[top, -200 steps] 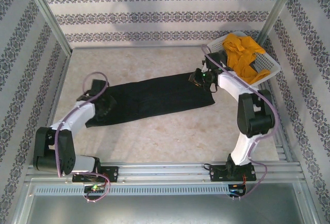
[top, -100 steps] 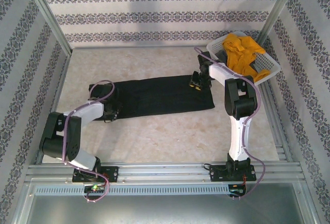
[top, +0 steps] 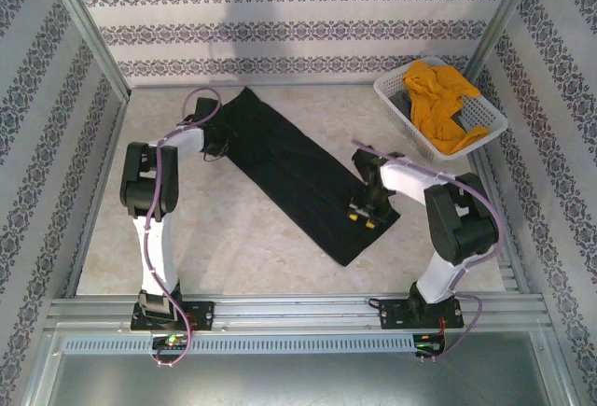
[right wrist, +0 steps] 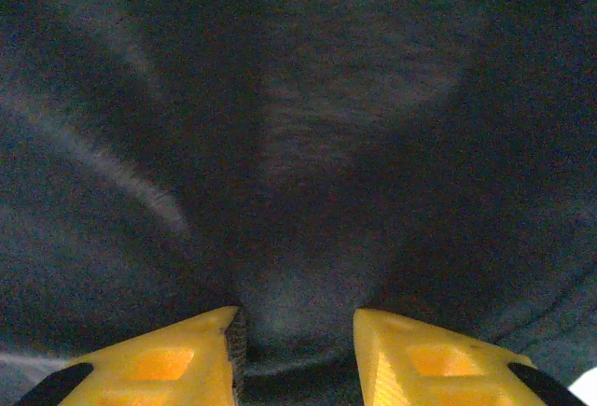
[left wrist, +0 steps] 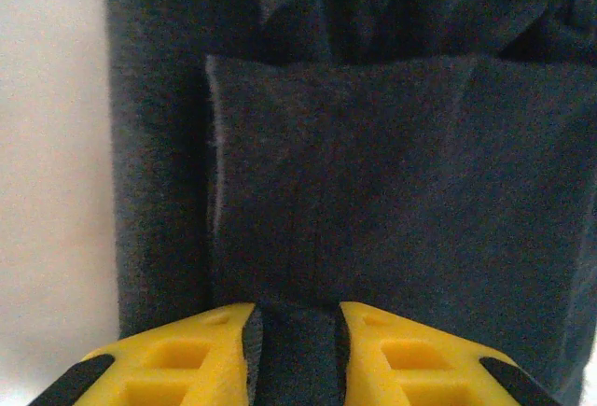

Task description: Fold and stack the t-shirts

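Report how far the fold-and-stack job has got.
Done: the black shirt is folded into a long strip on the table. In hand: the left gripper and right gripper each press on one end of it to slide it round. Left: shorter folds, then the yellow shirt, crumpled in the basket, and stacking.

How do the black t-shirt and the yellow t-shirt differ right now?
The black t-shirt lies flat on the table as a long diagonal strip; the yellow t-shirt is a crumpled heap. The black t-shirt has the left gripper and right gripper on it; the yellow t-shirt sits untouched in the white basket. Both are cloth, not yet stacked.
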Tool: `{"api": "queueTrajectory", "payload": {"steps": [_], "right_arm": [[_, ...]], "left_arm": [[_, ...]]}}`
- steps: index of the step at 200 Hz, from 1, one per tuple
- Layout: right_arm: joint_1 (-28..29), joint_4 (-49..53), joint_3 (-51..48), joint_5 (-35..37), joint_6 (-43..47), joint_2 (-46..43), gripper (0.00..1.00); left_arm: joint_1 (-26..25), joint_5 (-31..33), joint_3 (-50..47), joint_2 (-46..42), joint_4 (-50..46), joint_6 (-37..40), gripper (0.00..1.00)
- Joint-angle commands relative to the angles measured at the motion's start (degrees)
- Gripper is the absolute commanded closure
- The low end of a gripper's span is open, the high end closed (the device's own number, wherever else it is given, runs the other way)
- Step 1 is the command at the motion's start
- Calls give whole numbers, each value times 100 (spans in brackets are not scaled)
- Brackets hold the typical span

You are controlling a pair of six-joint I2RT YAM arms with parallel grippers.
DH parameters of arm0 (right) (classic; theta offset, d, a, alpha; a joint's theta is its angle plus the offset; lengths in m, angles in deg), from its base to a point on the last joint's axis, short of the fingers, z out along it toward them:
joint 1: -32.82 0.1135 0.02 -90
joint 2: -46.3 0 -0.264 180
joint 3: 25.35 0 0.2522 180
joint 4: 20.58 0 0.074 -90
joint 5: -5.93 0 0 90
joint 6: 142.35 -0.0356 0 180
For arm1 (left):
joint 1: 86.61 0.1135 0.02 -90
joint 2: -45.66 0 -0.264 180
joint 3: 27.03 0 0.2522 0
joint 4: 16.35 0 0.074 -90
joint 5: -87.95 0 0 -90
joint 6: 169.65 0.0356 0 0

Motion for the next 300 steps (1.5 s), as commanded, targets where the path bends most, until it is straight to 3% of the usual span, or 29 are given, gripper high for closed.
{"api": "queueTrajectory", "payload": {"steps": [1,38,66,86,101,134,174,223,264,300], "right_arm": [[583,-207,-499,-252,-1177,-162,62],[1423,-1343,-948,-807,-2498,-225,60],[1537,-1741,-632,-961,-2482,-107,55],[1449,-1603,-418,-928,-2243,-321,51],[1342,-1227,-309,-776,-1948,-650,46],[877,-479,-391,-531,-1058,-1553,41],[-84,596,-932,-322,270,-2386,43],[-36,414,-1423,-742,1085,-2130,43],[20,-100,-1536,-1065,1294,-1549,53],[39,-570,-1834,-1330,1085,-1283,65]], "left_arm": [[-273,-354,624,887,-192,224,70],[-522,-785,2151,1926,-172,88,69],[-529,-1076,3199,2459,-242,150,62],[-520,-969,3329,2246,-304,415,54],[-521,-655,2793,1666,-177,532,46],[-535,-143,679,-145,475,418,42],[-997,-929,-1431,-1794,-247,295,45],[-1945,-1513,-3996,-3837,-1064,77,45],[-2819,-2069,-4687,-4274,-1004,-493,44],[-3495,-2164,-5020,-4085,-68,-1413,44]]}}
